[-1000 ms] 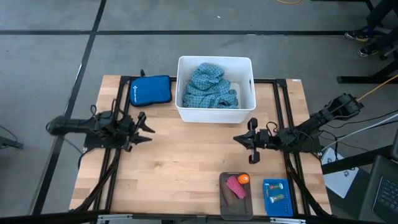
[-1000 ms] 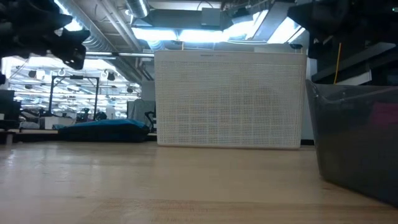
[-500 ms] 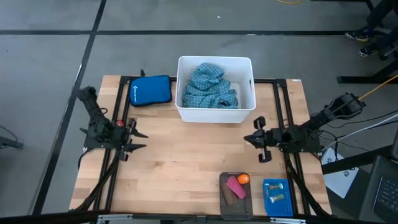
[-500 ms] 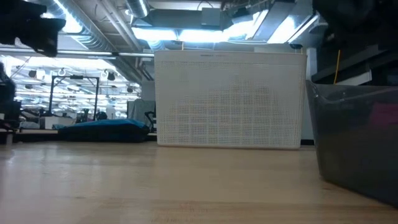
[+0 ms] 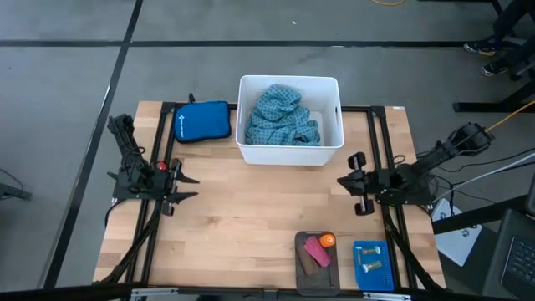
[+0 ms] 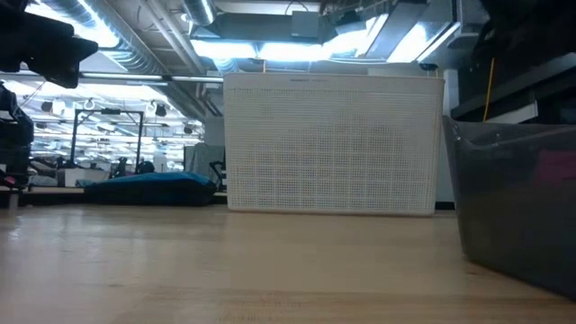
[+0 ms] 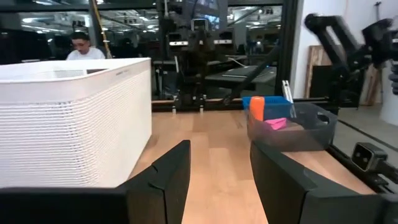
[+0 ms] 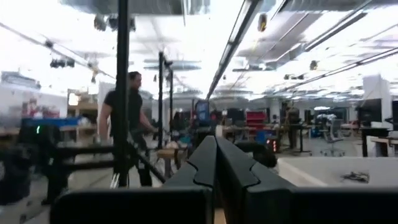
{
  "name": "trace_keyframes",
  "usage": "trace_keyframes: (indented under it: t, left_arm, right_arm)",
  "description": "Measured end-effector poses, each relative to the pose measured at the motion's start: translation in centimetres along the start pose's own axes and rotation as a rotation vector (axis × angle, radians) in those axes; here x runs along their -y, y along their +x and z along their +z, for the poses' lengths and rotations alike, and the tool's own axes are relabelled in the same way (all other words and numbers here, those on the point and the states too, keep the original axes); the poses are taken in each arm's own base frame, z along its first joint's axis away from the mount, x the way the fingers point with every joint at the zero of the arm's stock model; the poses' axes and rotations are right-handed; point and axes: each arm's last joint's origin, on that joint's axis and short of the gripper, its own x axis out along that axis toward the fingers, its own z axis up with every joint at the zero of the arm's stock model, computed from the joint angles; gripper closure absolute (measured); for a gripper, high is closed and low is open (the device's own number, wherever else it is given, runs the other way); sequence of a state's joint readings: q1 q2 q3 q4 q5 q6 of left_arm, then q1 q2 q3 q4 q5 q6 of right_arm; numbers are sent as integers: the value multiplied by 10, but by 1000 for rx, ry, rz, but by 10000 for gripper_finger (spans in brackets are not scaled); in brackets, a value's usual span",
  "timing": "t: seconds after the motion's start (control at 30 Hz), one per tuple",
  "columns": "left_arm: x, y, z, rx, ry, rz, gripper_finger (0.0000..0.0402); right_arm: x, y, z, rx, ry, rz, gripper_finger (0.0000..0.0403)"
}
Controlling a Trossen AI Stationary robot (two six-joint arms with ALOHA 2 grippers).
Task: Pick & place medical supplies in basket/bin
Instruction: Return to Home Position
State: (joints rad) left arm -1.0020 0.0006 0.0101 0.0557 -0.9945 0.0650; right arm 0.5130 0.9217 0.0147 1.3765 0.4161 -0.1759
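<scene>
**Both grippers empty at the table's sides; supplies sit in their containers**

You have three containers on the table and one loose pouch.

One white tub (image 5: 331,87) stands at the far middle. Its walls are finely ribbed and it has handle slots. In it lies one teal-blue dotted cloth (image 5: 282,117), bunched into a rumpled heap that fills most of the tub.

One deep dark-grey bin (image 5: 301,266) sits at the near edge, right of centre. It holds one pink piece (image 5: 317,252) and one round orange piece (image 5: 327,241), which lie just beside each other, the orange one on the far side.

One small blue basket (image 5: 358,274) stands just right of the bin. You can make out two tiny pale pieces (image 5: 371,265) in it, but they are too small to name.

One royal-blue zip pouch (image 5: 202,122) with a white logo lies flat on the table, just left of the tub.

Your left gripper (image 5: 191,187) is over the left side of the table, pointing towards the middle. Its fingers (image 7: 171,171) are spread, with nothing between them.

Your right gripper (image 5: 344,182) is over the right side, near the tub's near right corner and pointing inward. Its wrist view shows the two fingers pressed together, holding nothing.

Neither gripper touches any container or supply.
</scene>
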Motion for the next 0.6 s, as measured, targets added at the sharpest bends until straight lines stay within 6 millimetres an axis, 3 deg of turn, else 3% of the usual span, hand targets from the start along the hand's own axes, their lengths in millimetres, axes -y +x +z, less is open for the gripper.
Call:
trace_keyframes:
  t: [0.13,0.3,0.43,0.5,0.6]
  left_arm:
    - [0,0,0,-2,-9,-6,238]
    - [1,0,0,0,-15,-35,238]
    - [1,0,0,1,-23,-45,238]
    - [2,0,0,1,-24,-55,238]
    - [3,-1,0,0,-24,-70,238]
  right_arm:
    - [0,-6,12,45,67,58,395]
    - [3,-16,37,225,113,188,395]
    - [11,-27,54,336,114,162,395]
    - [15,-31,54,292,117,104,395]
    - [22,-38,40,84,134,-65,395]
